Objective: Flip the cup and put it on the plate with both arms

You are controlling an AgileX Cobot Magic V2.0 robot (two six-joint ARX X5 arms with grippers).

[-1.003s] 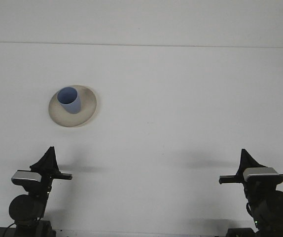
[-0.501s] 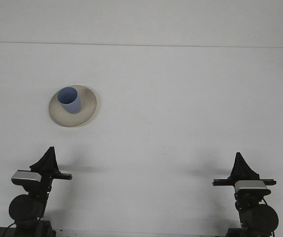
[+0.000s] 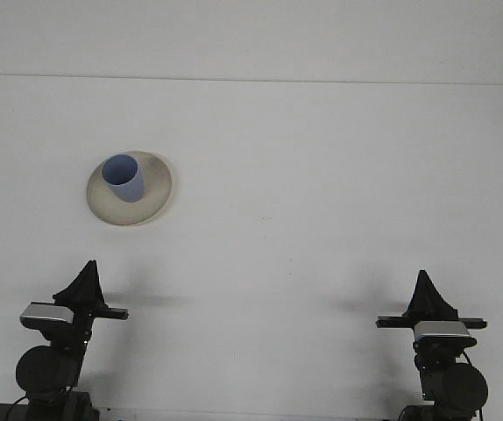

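Down at the near edge of the desk the 2 arms sit low and apart, the left tool (image 3: 86,279) near the left corner and the right tool (image 3: 423,294) near the right, each showing only as a dark pointed shape rising above its wrist block; from here I cannot tell whether either tool is wide or narrow, and neither has anything in it. Well beyond the left tool, further back and slightly to its right, the blue cup (image 3: 123,177) stands upright with its open mouth up, resting on the beige plate (image 3: 157,187), set toward the plate's left rear part. The right tool is far from both, across the width of the desk. The white desk (image 3: 322,193) runs back to a faint straight line, and behind it is a plain pale wall (image 3: 251,35).
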